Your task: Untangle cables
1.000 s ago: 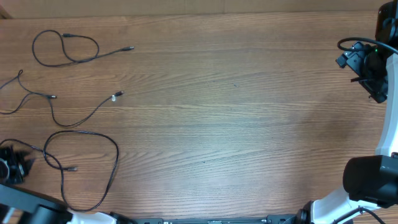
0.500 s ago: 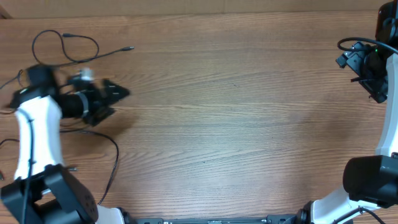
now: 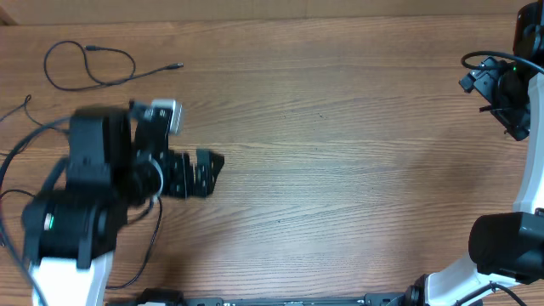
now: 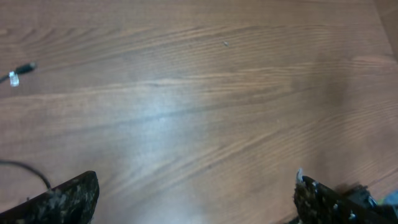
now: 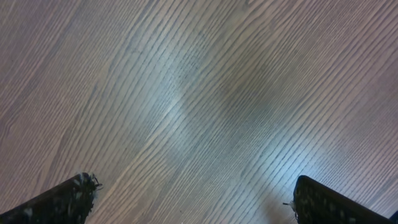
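Left gripper [image 4: 194,182] hangs over bare wood with its jaws spread wide and nothing between them; in the wrist view its fingers [image 4: 71,199] sit at the frame's corners with only grain below. Right gripper [image 5: 194,180] is off at the far right edge, likewise gaping and empty. The cables [image 3: 89,70] lie on the left side of the table [image 3: 340,127]. One looped cord rests alone at top left, its plug [image 3: 175,65] pointing right. Other strands run beneath the left arm [image 3: 85,195], which probably hides where they cross, though that's hard to say. I'd call this a reach between picks, with no cord in hand. Next, the left gripper needs to settle on one strand, perhaps by the clear-tipped plug [image 4: 13,76] at the edge of its view, and draw it away without dragging its neighbours. What stands in the way is the arm's own bulk over the strands.
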You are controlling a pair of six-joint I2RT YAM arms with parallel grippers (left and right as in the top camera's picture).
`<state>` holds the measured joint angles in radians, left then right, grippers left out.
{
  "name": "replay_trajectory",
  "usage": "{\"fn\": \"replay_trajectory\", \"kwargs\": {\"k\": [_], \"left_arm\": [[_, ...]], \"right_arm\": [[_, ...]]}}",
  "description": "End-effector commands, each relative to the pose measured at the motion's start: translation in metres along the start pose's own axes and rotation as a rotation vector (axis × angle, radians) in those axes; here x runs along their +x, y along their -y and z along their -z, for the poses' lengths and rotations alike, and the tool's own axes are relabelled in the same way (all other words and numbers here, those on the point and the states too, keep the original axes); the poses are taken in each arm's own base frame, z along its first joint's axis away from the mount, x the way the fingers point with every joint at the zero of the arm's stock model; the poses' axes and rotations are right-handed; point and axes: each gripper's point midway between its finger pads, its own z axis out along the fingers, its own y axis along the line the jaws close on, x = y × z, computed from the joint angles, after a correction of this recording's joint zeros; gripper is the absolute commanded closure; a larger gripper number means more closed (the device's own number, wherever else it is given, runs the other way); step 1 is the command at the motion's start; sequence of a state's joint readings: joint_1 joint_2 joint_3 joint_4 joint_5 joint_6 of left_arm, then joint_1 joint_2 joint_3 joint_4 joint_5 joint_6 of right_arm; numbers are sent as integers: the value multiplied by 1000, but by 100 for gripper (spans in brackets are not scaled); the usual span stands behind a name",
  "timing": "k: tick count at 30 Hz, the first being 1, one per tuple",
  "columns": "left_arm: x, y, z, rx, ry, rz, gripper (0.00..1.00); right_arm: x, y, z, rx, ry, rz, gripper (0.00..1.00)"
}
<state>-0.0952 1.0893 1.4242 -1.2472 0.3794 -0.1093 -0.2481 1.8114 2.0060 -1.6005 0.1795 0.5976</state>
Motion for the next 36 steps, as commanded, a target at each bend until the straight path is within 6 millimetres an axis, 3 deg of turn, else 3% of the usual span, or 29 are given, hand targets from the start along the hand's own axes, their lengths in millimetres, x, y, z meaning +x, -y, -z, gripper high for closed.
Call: {"fn": "replay_trajectory", "kwargs": {"k": [1, 9, 13, 20, 29, 36], "left_arm": [[16, 7, 26, -35, 35, 24, 0], [37, 4, 32, -56, -22, 43, 0], [41, -7, 32, -119, -40, -25, 0], [57, -10, 5, -90, -121, -192, 1], [52, -34, -46, -89, 175, -358, 0], [67, -49, -56, -80, 452, -401, 0]], "right_arm": [[0, 0, 0, 0, -1, 3, 0], [0, 1, 0, 0, -1, 3, 0], [0, 1, 0, 0, -1, 3, 0], [0, 1, 0, 0, -1, 3, 0], [0, 1, -1, 1, -1, 3, 0], [0, 1, 0, 0, -1, 3, 0]]}}
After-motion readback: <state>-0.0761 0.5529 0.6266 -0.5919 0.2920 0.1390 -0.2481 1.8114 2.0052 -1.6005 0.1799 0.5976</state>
